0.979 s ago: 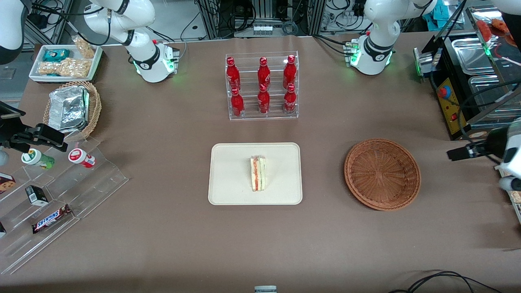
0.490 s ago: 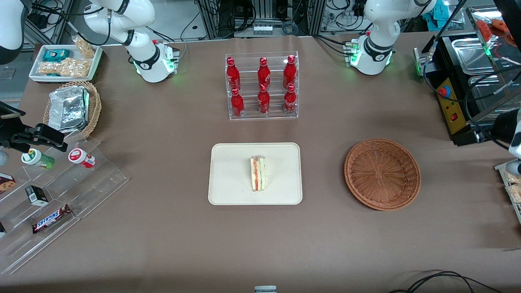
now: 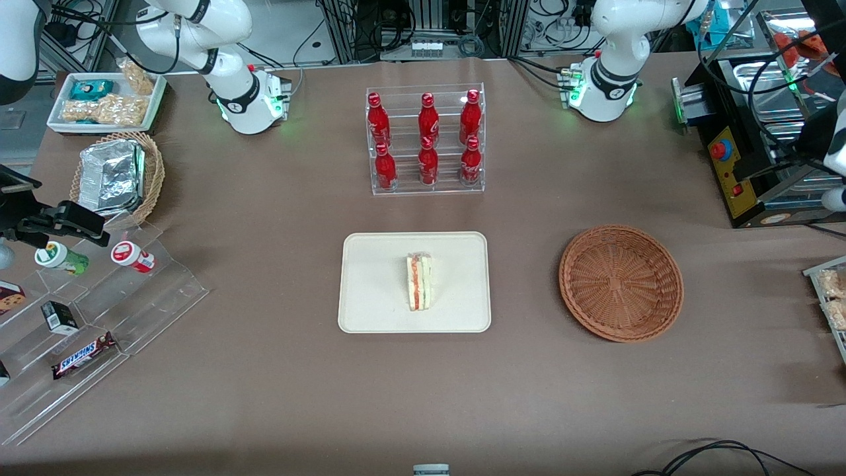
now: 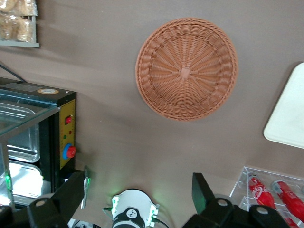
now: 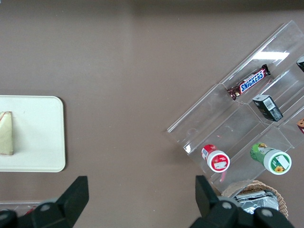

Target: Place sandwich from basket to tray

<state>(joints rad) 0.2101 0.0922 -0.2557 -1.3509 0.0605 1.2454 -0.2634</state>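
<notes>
The sandwich (image 3: 419, 283) lies on the cream tray (image 3: 377, 277), near its middle, cut edge up. The reddish-brown basket (image 3: 621, 283) sits empty beside the tray, toward the working arm's end of the table. My left gripper (image 4: 139, 190) is open and empty, its fingers (image 4: 202, 192) wide apart. It is high above the table's working-arm end (image 3: 750, 174), over the black box, well apart from the basket (image 4: 186, 69). A corner of the tray (image 4: 285, 118) shows in the left wrist view. The sandwich (image 5: 5, 134) also shows in the right wrist view.
A clear rack of red bottles (image 3: 426, 139) stands farther from the camera than the tray. A black control box (image 3: 730, 172) and metal pans sit at the working arm's end. A stepped acrylic display (image 3: 99, 311), a tan basket with foil packet (image 3: 119, 175) and a snack tray (image 3: 106, 99) lie toward the parked arm's end.
My left gripper has pulled away from the basket, rising and moving farther from the camera toward the black box. The sandwich, tray and basket have not moved.
</notes>
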